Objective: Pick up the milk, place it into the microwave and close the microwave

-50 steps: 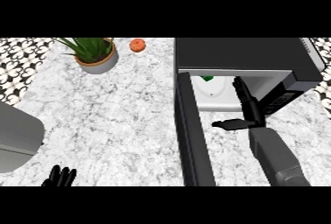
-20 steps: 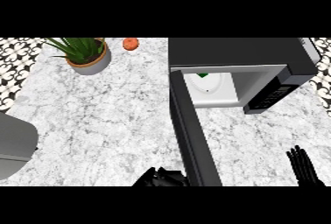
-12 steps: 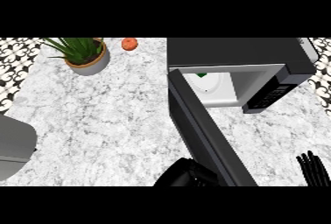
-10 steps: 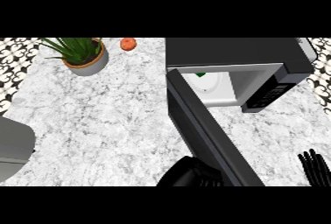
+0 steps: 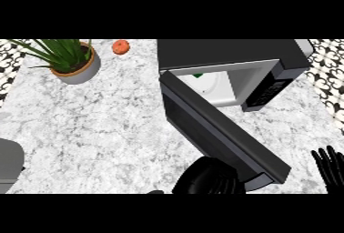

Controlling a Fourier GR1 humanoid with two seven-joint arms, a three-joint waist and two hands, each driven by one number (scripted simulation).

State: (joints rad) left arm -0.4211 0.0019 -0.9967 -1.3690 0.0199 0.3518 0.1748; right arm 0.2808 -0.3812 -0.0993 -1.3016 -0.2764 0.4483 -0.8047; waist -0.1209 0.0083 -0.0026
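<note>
The white milk carton with green cap point(image 5: 204, 84) now sits inside the dark grey microwave point(image 5: 232, 54), whose door point(image 5: 218, 129) has swung half-shut from the left robot hand point(image 5: 205, 179)'s open-fingered push, so only closing remains.

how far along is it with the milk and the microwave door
Done: the milk already sits inside the microwave. In hand: the left hand is against the outer face of the door, which stands partly swung in. Left: the door is not yet shut. The right hand rests open at the lower right edge.
</note>
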